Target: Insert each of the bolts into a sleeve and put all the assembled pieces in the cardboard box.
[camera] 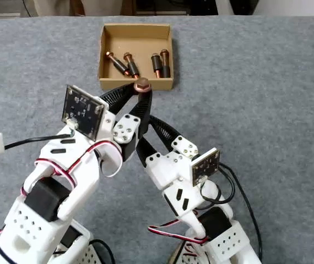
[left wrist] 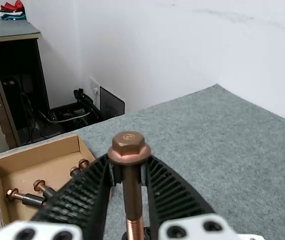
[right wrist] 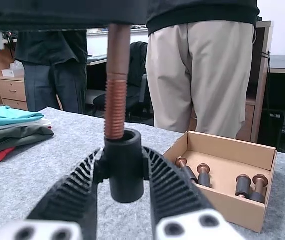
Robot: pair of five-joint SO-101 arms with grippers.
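Bolt (right wrist: 116,85) stands straight up, its tip at the mouth of the black sleeve (right wrist: 125,172) right below it. The left gripper (left wrist: 129,172) pinches the bolt under its head; the right gripper (right wrist: 124,161) hugs the sleeve. Both hang close by the cardboard box (camera: 136,26). I think the bolt must go straight down.

Both arms wear white printed shells (camera: 33,220) pierced with round holes and slots. The left gripper (left wrist: 129,172) and right gripper (right wrist: 124,167) have black ribbed fingers (left wrist: 85,194) fixed into white knuckles (camera: 126,129) dotted with dark screws. Behind each claw sits a black circuit board (camera: 82,111). Farther back, red-and-white cables (camera: 63,168) and thin black leads (camera: 27,143) loop past black motor blocks (camera: 45,197).
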